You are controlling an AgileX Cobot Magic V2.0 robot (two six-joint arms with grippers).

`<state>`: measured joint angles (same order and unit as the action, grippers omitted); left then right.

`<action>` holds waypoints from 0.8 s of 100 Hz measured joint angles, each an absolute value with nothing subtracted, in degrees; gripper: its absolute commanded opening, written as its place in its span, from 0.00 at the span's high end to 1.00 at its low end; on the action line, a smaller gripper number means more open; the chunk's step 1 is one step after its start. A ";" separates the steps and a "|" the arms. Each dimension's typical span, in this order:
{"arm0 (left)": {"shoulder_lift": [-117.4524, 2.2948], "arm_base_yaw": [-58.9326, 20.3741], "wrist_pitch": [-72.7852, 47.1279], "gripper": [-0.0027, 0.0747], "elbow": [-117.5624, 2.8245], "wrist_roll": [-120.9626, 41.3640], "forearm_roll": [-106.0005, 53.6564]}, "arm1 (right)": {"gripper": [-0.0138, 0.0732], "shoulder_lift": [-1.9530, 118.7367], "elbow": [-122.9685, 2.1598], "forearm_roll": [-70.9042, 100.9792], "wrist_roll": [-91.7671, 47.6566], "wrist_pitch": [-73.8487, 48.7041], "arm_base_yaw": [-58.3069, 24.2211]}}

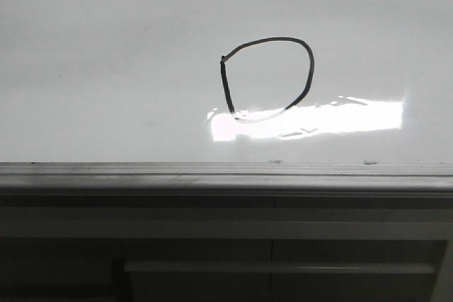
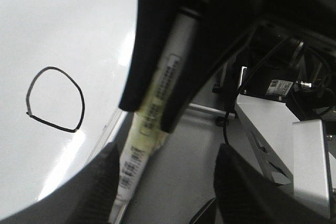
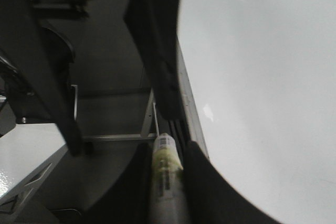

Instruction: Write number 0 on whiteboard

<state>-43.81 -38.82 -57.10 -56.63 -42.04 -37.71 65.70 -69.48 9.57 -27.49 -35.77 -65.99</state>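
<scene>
Bright rectangular light reflection [image 1: 311, 119] on glossy surface, lower centre-right of front view. Grey metal rail [image 1: 226, 173] spans full width below it. Beneath rail: dim pale horizontal bars [image 1: 276, 266], frame-like structure, detail unclear. Wrist views: grey floor [image 2: 184, 166], silver perforated metal bracket [image 2: 286, 145], black cables [image 2: 228, 124], white frame bars [image 3: 113, 137].

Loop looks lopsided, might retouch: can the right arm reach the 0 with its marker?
Probably yes: right gripper is shut on the marker, and nothing stands on the whiteboard around the 0.
</scene>
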 measured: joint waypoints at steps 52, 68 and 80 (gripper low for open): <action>-48.07 -38.82 -58.42 0.86 -56.85 -42.67 -37.30 | 0.90 65.70 -69.39 10.27 -27.63 -34.99 -67.86; -48.42 -39.06 -58.96 0.99 -56.85 -45.38 -36.88 | 0.90 65.70 -69.39 11.05 -27.52 -35.69 -67.86; -48.92 -39.16 -59.20 0.99 -57.06 -47.29 -36.80 | 0.88 65.70 -69.39 11.03 -27.52 -35.89 -67.86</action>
